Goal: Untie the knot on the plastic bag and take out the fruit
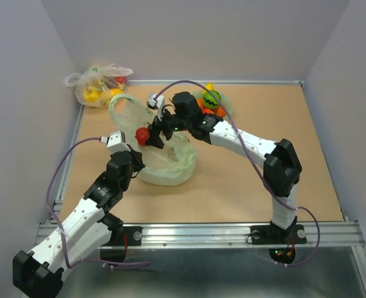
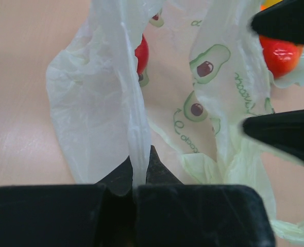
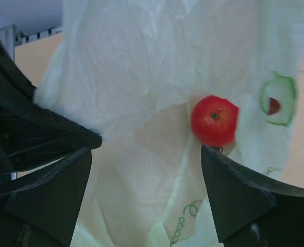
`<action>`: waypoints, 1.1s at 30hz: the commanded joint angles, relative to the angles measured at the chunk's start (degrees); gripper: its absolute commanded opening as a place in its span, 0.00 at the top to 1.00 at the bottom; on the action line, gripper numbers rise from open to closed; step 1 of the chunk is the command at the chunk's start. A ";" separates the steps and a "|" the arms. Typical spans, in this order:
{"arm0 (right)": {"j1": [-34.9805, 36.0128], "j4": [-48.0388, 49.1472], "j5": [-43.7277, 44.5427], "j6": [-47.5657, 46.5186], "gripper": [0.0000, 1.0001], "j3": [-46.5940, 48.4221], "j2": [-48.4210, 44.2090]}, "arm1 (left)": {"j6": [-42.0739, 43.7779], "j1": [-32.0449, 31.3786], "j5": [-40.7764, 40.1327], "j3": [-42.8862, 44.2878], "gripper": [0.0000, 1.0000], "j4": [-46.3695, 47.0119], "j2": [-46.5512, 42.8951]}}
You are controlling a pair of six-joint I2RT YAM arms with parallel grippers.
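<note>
On table (image 1: 263,186), plastic bag (image 1: 170,169) lies lengthwise near-to-far; left claw (image 2: 140,177) pinches it, right claw (image 3: 151,146) spread.

My left arm (image 1: 90,208) reaches toward 1 o'clock, and the left gripper (image 2: 139,180) has its jaws closed tight on a fold of the plastic bag (image 2: 90,103). My right arm (image 1: 245,143) stretches toward 9 o'clock, the right gripper (image 3: 151,146) with jaws spread wide.
</note>
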 commanded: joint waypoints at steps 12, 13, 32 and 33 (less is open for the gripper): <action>-0.01 2.19 1.49 -3.04 0.07 6.61 15.79 | 6.85 0.33 15.99 4.18 1.00 -7.07 -8.55; 0.08 2.36 1.49 -3.04 0.07 6.96 16.41 | 6.94 0.33 16.26 4.61 1.00 -7.15 -8.20; -0.09 4.91 12.47 -4.70 0.04 -12.70 -2.03 | 16.17 -3.79 28.66 19.82 1.00 -1.26 1.47; -0.18 5.00 12.74 -4.71 0.04 -14.03 -3.09 | 15.47 -4.76 28.31 19.12 1.00 -1.18 1.04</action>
